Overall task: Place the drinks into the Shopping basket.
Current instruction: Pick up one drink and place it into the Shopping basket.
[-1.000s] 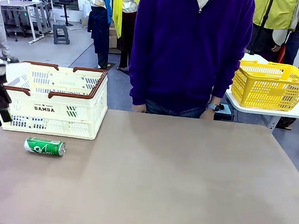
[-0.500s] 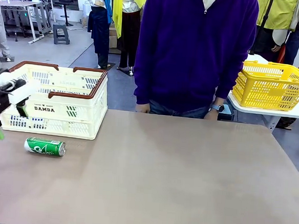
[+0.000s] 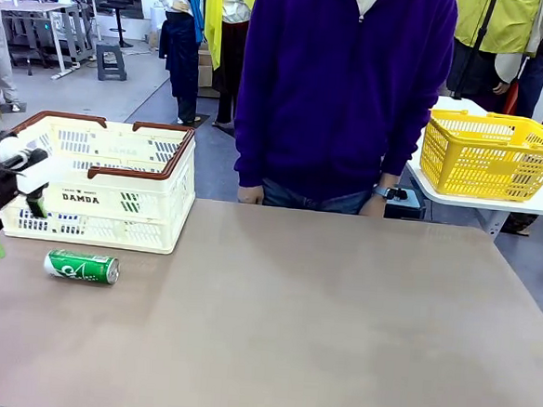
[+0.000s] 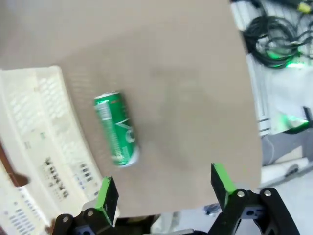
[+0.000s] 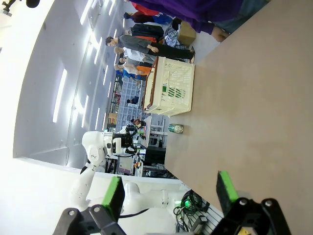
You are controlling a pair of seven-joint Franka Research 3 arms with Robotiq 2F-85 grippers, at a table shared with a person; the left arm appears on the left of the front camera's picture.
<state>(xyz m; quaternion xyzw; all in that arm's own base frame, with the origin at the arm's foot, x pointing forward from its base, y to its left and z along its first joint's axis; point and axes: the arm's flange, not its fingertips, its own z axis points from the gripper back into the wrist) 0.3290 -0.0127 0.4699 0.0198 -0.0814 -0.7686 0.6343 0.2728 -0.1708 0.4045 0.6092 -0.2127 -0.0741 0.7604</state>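
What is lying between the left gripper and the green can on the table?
Nothing: in the left wrist view, only bare table separates the open left gripper from the green can.

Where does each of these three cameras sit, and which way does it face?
Front view: fixed between the arms, facing the person across the table; left gripper at left edge.
Left wrist view: looks down on the green can; that gripper open below.
Right wrist view: rolled sideways, looks across the table; right gripper open below.
All share the can and basket.
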